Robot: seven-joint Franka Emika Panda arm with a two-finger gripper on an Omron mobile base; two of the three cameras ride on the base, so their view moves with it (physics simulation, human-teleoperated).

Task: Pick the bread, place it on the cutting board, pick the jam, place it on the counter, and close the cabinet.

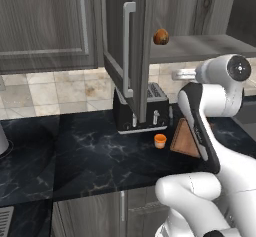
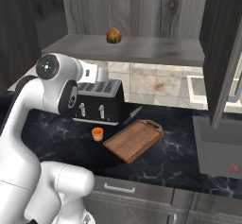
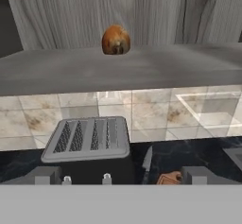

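Note:
The bread (image 1: 161, 37) (image 2: 113, 35) (image 3: 116, 40) is a round golden-brown lump on the shelf of the open cabinet (image 2: 127, 50). The cabinet's door (image 1: 125, 46) stands swung out over the toaster. The orange jam (image 1: 160, 140) (image 2: 97, 133) stands on the black marble counter (image 1: 90, 156), just left of the cutting board (image 1: 184, 140) (image 2: 133, 140), which has nothing on it. My gripper (image 3: 124, 176) is open and holds nothing. It hangs above the toaster, below the shelf and short of it, pointing at the tiled wall.
A black toaster (image 1: 142, 108) (image 2: 97, 102) (image 3: 90, 140) sits at the back of the counter under the shelf. A knife (image 2: 133, 114) (image 3: 146, 161) lies between it and the board. A second open door (image 2: 222, 53) hangs at the right.

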